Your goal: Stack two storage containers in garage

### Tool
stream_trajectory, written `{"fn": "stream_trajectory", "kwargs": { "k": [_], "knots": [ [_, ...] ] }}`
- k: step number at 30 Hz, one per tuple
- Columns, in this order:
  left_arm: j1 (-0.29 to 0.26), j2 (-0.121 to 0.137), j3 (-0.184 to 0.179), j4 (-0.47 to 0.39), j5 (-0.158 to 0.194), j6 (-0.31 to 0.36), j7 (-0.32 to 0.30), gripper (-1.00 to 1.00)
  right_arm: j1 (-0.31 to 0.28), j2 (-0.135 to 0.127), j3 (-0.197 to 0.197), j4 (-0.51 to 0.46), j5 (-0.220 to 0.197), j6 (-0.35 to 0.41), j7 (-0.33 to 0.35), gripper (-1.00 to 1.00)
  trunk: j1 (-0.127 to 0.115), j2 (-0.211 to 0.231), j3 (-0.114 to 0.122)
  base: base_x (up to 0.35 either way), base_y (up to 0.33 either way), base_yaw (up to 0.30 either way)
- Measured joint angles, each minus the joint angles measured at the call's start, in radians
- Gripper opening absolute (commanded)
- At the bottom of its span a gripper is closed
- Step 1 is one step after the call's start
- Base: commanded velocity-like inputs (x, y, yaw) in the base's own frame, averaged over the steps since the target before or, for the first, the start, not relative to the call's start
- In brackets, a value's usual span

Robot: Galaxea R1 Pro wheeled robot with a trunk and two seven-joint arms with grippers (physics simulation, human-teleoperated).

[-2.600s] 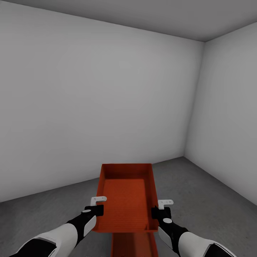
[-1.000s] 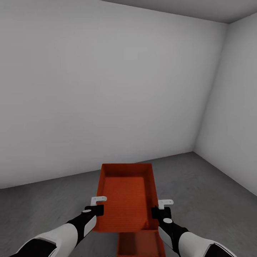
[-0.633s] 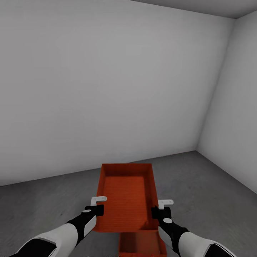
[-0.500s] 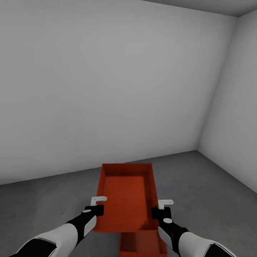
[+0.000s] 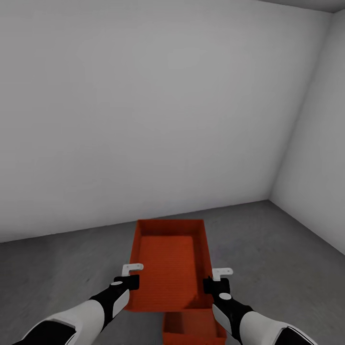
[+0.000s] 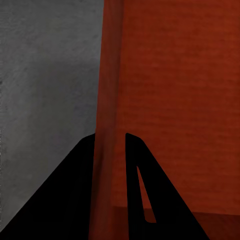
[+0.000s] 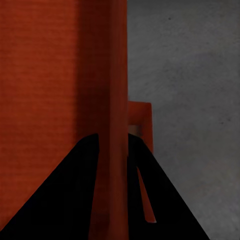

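**A:** GARAGE, grey concrete floor (image 5: 287,268), white walls (image 5: 143,120): both arms carry one orange-red storage container (image 5: 170,261) level ahead of the trunk. The left gripper (image 5: 130,275) pinches the container's left side wall, the right gripper (image 5: 218,280) its right wall. A second container (image 5: 191,330) sits low at the frame's near edge, partly under the carried one and offset toward the robot's right.

**B:** How should the stacking go?

**A:** By my reading, the carried bin needs to come back and a touch right until its outline matches the lower one, then descend level, both arms together. Neither jaw should let go until the base is seated; releasing one side first would likely tip it.

**B:** What do the wrist cameras add?

**A:** The grip itself. In the left wrist view a dark finger (image 6: 137,185) lies on each face of the ribbed wall (image 6: 107,100), jaws closed on it. The right wrist view shows the same clamp on the opposite wall (image 7: 115,75), plus a corner of the lower bin (image 7: 142,120) against the concrete. Whether that bin rests flat is probably so, though too little of it shows.
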Motion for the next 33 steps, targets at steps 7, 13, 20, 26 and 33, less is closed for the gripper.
{"fn": "stream_trajectory", "kwargs": {
  "k": [7, 13, 20, 26, 33],
  "knots": [
    [0.000, 0.000, 0.000, 0.000, 0.000, 0.000, 0.000, -1.00, 0.000, 0.000, 0.000, 0.000, 0.000, 0.000, 0.000, -1.00, 0.000, 0.000, -0.011, 0.000, 0.000, 0.073],
    [0.000, 0.000, 0.000, 0.000, 0.000, 0.000, 0.000, -1.00, 0.000, 0.000, 0.001, 0.000, 0.000, 0.000, -0.001, -1.00, 0.000, 0.000, -0.020, 0.000, -0.034, -0.004],
    [0.000, 0.000, 0.001, 0.001, 0.000, -0.002, -0.001, -1.00, -0.001, 0.000, 0.001, 0.000, 0.000, 0.000, 0.000, -1.00, 0.000, 0.000, -0.031, 0.000, -0.222, -0.075],
    [0.000, 0.000, 0.001, 0.001, 0.000, -0.001, -0.001, -1.00, 0.000, 0.000, 0.000, 0.000, 0.000, 0.000, 0.000, -1.00, 0.000, 0.000, -0.041, 0.000, -0.160, -0.084],
    [0.000, 0.000, 0.001, 0.001, 0.000, -0.002, -0.001, -1.00, 0.000, 0.000, 0.001, 0.000, 0.000, 0.000, 0.000, -1.00, 0.000, 0.000, -0.052, 0.000, -0.009, -0.084]
  ]
}}
